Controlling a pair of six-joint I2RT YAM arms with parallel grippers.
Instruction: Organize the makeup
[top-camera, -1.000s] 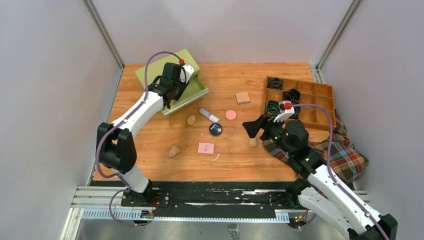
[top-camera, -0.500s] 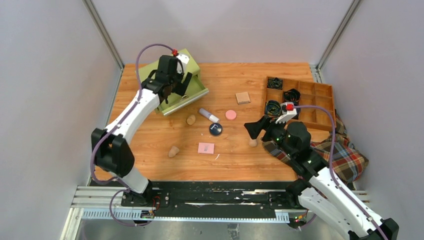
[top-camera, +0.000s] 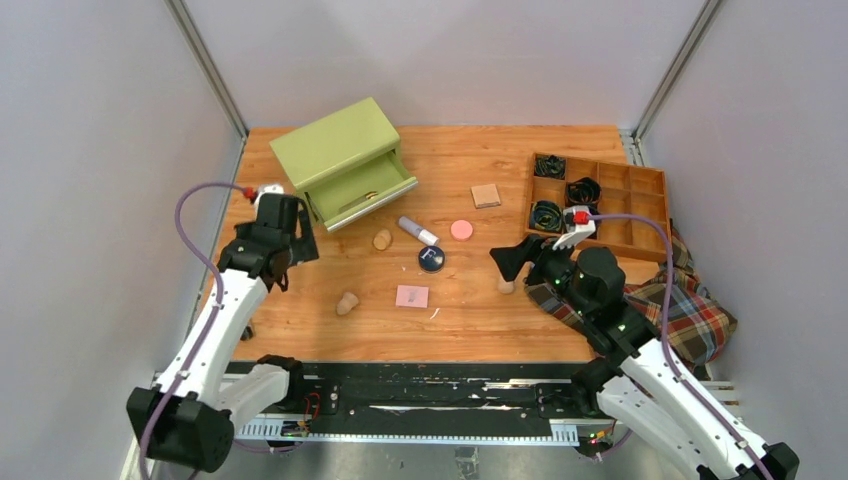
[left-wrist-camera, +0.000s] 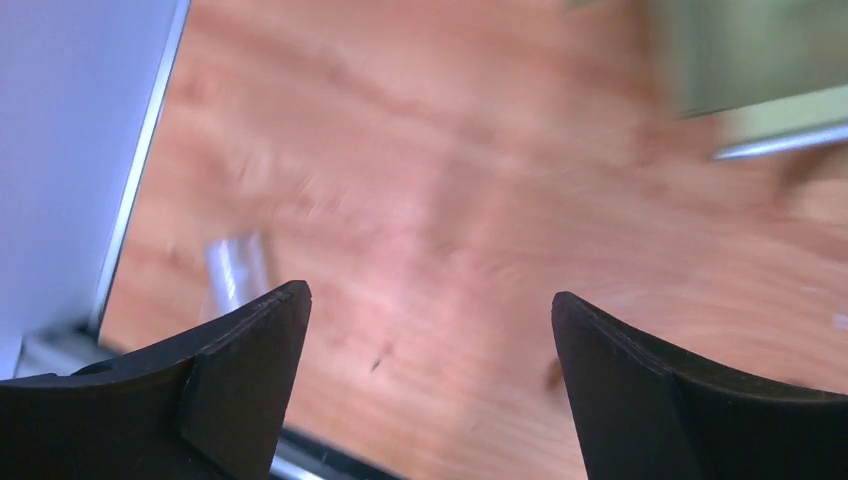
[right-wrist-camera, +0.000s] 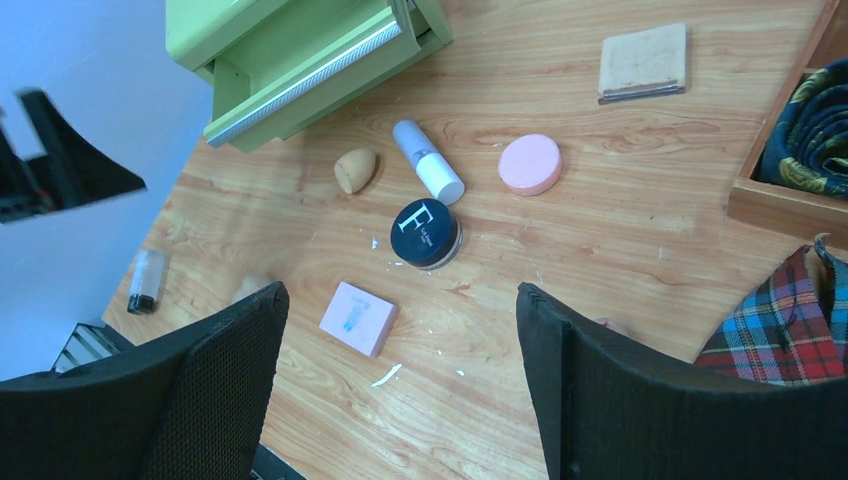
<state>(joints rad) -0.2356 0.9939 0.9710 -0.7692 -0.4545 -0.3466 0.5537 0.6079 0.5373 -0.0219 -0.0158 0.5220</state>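
Observation:
The makeup lies loose on the wooden table: a white tube (top-camera: 418, 231) (right-wrist-camera: 428, 160), a pink round disc (top-camera: 461, 229) (right-wrist-camera: 530, 164), a navy round compact (top-camera: 431, 259) (right-wrist-camera: 425, 233), a pink square pad (top-camera: 411, 296) (right-wrist-camera: 358, 318), a tan square (top-camera: 486, 195) (right-wrist-camera: 644, 62) and tan egg-shaped sponges (top-camera: 382, 239) (top-camera: 347, 302) (top-camera: 506, 286). A small clear bottle (right-wrist-camera: 147, 280) lies near the left edge, blurred in the left wrist view (left-wrist-camera: 235, 270). My left gripper (top-camera: 290, 255) (left-wrist-camera: 428, 300) hangs open over bare wood. My right gripper (top-camera: 510, 262) (right-wrist-camera: 400, 300) is open above the table, right of the pink pad.
A green drawer box (top-camera: 345, 160) stands at the back left with its drawer pulled out. A wooden divided tray (top-camera: 645, 185) at the right holds black coiled bands (top-camera: 546, 214). A plaid cloth (top-camera: 690, 310) lies in front of it, under the right arm.
My left arm has pulled back from the green drawer box to the near left of the table, and its jaws have opened. The right arm has barely moved.

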